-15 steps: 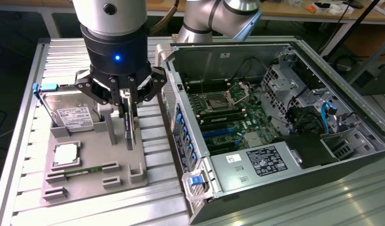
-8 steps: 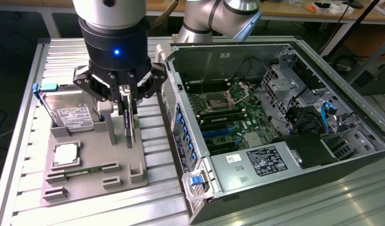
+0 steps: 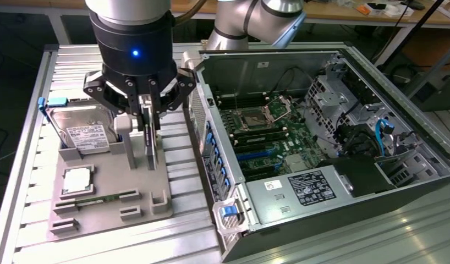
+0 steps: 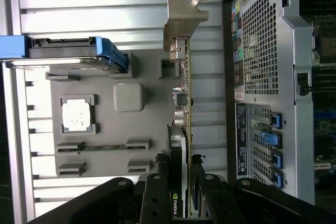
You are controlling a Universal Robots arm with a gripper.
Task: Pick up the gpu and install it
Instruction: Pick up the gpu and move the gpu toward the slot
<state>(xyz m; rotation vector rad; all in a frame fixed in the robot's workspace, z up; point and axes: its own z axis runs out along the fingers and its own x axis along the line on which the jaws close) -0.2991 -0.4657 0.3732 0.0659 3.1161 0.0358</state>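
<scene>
Slatted metal counter [image 3: 188, 234] with a grey parts tray [image 3: 100, 212] beside the open PC case [image 3: 258, 69], and the hand [image 3: 148, 113] is clamped onto the gpu [image 3: 148, 146], which stands on edge at that tray.

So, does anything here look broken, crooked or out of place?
Nothing stands out. The gpu stands upright on its edge in the gray tray, gripped by the end effector. The hard drive and chip sit in their own recesses, and the open computer case looks tidy inside.
</scene>
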